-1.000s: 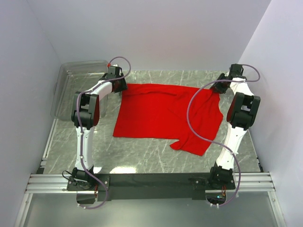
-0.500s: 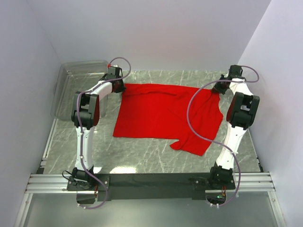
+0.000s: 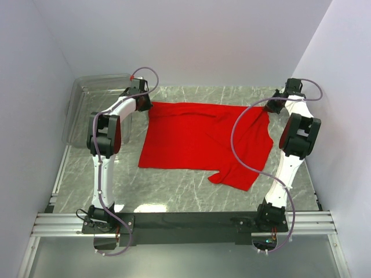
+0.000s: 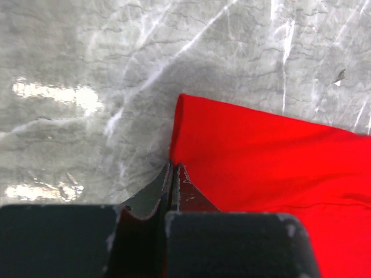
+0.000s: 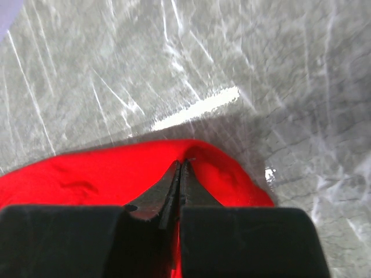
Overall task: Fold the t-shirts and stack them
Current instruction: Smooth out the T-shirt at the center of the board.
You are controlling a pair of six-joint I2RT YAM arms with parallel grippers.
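Note:
The bright red t-shirt [image 3: 203, 136] lies spread on the marble table, one sleeve folded out at its near right. My left gripper [image 3: 146, 105] sits at the shirt's far left corner. In the left wrist view its jaws [image 4: 174, 167] are pressed together right at the edge of the red cloth [image 4: 261, 156], which meets the tips. My right gripper [image 3: 268, 109] is at the far right corner. In the right wrist view the jaws [image 5: 181, 163] are shut, and the red fabric [image 5: 116, 171] puckers up around the tips.
A clear plastic bin [image 3: 87, 110] stands at the far left, just behind the left arm. White walls close in the table at the back and on both sides. An aluminium rail [image 3: 185, 223] carrying the arm bases runs along the near edge.
Both grippers have closed on the shirt's far corners. Each wrist has shifted slightly outward and back, but the right corner has stayed where it was.

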